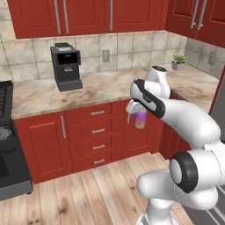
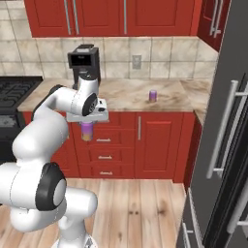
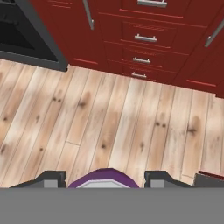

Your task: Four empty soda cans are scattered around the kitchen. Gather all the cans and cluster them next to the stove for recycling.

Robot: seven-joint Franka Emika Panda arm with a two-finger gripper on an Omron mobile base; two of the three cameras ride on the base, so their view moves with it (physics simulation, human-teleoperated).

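Observation:
My gripper [image 1: 140, 117] points down in front of the red drawers, shut on a purple soda can [image 1: 141, 120] that hangs upright above the wooden floor. From the right base view the same can [image 2: 87, 131] sits under the hand, with the gripper [image 2: 87, 127] around it. In the hand view its purple rim [image 3: 104, 178] lies between the two fingertips [image 3: 51, 178]. A second purple soda can [image 2: 153, 95] stands on the beige counter, and a sliver of that can [image 1: 135, 80] peeks out behind my arm. The black stove [image 1: 5, 145] is at the far left, with the stove grates [image 2: 14, 89] beside the counter's end.
A dark coffee machine [image 1: 66, 66] stands on the counter [image 1: 39, 96] near the stove. A small potted plant [image 1: 179, 61] sits in the far right corner. A tall grey fridge [image 2: 227, 145] closes off the right side. The oven front [image 3: 26, 39] lies left of the drawers.

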